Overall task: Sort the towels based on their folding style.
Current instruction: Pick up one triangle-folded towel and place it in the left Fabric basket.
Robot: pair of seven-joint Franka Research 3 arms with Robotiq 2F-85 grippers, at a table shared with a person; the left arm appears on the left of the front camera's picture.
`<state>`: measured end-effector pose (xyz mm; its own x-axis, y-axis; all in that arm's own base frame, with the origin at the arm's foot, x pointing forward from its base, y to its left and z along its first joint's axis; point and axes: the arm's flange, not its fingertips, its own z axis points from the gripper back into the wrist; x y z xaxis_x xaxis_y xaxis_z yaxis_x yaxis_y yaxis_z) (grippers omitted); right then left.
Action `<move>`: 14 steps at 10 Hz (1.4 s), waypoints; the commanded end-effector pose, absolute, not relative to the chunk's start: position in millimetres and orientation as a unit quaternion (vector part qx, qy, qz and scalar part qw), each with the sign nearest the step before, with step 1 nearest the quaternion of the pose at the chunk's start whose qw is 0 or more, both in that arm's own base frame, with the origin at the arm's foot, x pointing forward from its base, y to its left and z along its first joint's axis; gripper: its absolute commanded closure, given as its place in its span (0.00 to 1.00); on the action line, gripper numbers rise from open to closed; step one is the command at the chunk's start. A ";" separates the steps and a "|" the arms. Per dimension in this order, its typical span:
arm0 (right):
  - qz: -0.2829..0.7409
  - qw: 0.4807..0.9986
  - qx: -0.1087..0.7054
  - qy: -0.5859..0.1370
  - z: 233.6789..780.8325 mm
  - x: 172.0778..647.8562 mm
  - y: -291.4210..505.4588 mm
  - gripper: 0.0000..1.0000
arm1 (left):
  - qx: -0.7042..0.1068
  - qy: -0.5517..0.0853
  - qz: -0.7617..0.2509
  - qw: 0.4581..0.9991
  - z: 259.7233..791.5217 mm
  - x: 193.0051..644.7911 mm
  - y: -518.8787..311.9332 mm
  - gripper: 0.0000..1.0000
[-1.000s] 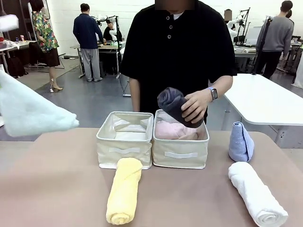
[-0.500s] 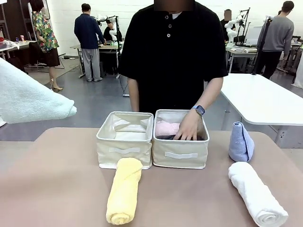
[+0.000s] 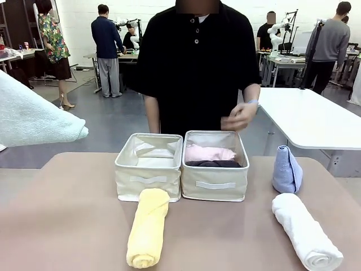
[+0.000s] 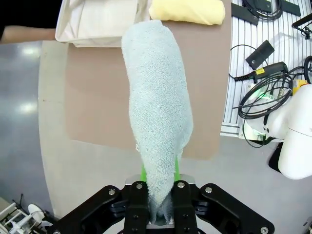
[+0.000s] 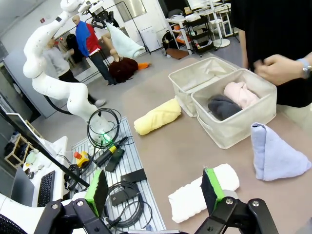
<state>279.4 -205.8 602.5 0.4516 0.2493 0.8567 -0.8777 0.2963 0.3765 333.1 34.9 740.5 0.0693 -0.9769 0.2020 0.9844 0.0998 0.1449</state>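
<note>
Room and surroundings. A brown tabletop is filling the near ground. Beyond it a glossy grey floor is running to a white far wall. At the right a white table is standing just beside the brown one. Workbenches are standing along the far wall, with people standing near them at left and right. In the left wrist view the floor is reflecting pale patches of light, and a white perforated board beside the tabletop is carrying black cables. In the right wrist view a keyboard is lying on a desk, and wheeled shelf carts are standing farther off.
</note>
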 end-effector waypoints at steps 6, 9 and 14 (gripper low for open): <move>0.393 0.715 0.453 -0.361 604.5 280.9 -206.3 0.00 | 0.095 -0.098 -0.752 0.645 753.5 419.7 -93.3 0.85; 0.393 0.715 0.453 -0.361 604.5 280.9 -206.3 0.00 | 0.131 -0.104 -0.754 0.635 731.0 441.0 -157.9 0.85; 0.393 0.715 0.453 -0.361 604.5 280.9 -206.3 0.00 | 0.075 -0.099 -0.834 0.537 778.5 323.1 -32.7 0.85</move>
